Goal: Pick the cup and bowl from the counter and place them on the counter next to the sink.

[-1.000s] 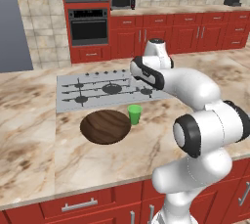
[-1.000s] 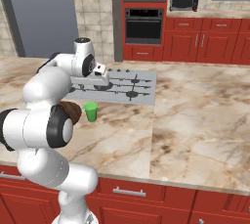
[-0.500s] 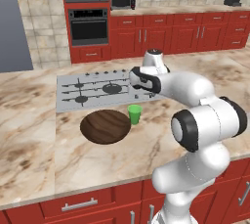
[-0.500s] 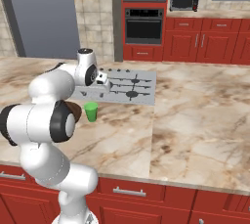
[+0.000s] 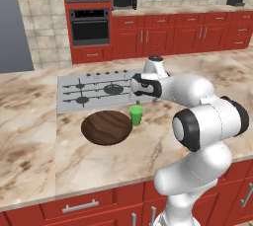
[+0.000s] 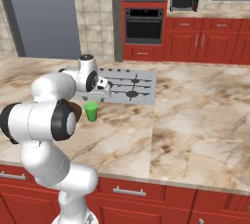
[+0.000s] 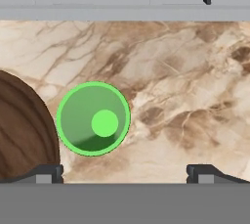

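The bright-green cup point(image 5: 136, 115) stands upright on the tan marble counter point(image 5: 34, 141), just right of the wide dark-brown bowl point(image 5: 106, 127). My gripper point(image 5: 140, 93) hangs above the cup and a little behind it, pointing straight down. Seen from the hand, the cup point(image 7: 93, 119) lies left of centre and the bowl point(image 7: 22, 130) runs off the left edge. There the gripper point(image 7: 124, 173) is open, its fingertips point(image 7: 49, 173) wide apart with nothing between them. From the right base the cup point(image 6: 91, 111) sits below the gripper point(image 6: 103, 89). The sink is out of view.
A grey cooktop point(image 5: 94, 91) with black burners lies right behind the cup and bowl. Bare marble counter point(image 6: 195, 115) stretches to the right. Red cabinets and wall ovens point(image 5: 89, 25) stand across the room.
The hand has come down and slightly forward towards the cup over the last second. The cup and bowl have not moved, and the jaws stayed open.
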